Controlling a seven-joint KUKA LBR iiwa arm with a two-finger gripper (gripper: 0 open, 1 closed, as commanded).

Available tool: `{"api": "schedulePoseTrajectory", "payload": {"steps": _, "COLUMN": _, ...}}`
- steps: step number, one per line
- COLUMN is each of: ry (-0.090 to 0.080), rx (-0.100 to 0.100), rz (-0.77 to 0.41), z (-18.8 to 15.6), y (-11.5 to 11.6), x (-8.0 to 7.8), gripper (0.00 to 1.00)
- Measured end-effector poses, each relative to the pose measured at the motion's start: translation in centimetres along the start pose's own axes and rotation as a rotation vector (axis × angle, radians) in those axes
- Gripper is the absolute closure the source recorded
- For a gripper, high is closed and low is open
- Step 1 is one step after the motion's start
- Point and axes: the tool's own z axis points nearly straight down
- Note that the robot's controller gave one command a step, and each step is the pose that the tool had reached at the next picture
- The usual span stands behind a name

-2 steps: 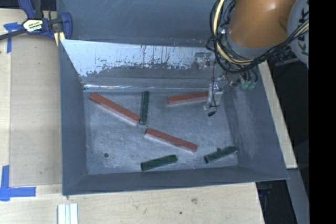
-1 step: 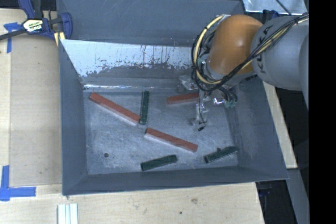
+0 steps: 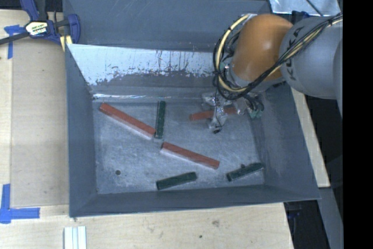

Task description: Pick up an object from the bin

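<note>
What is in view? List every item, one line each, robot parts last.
Bin: one, grey, around everything.
Left red stick: one, red-brown, floor's left, slanting.
Centre red stick: one, red-brown, mid-floor.
Short red stick: one, red-brown, partly under the end effector.
Left green stick: one, dark green, by the left red stick's lower end.
Near green stick: one, dark green, near wall, centre.
Right green stick: one, dark green, near right corner.
Arm: one, grey with orange cover, from the right.
End effector: one, low over the floor's far right.
</note>
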Motion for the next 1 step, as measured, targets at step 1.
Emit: {"api": "schedulePoseTrajectory", "payload": {"steps": 1, "ry": -0.003, "rx": 0.002, "rz": -0.029, "z": -14.14, "y": -2.30, "x": 1.67, "gripper": 1.00}}
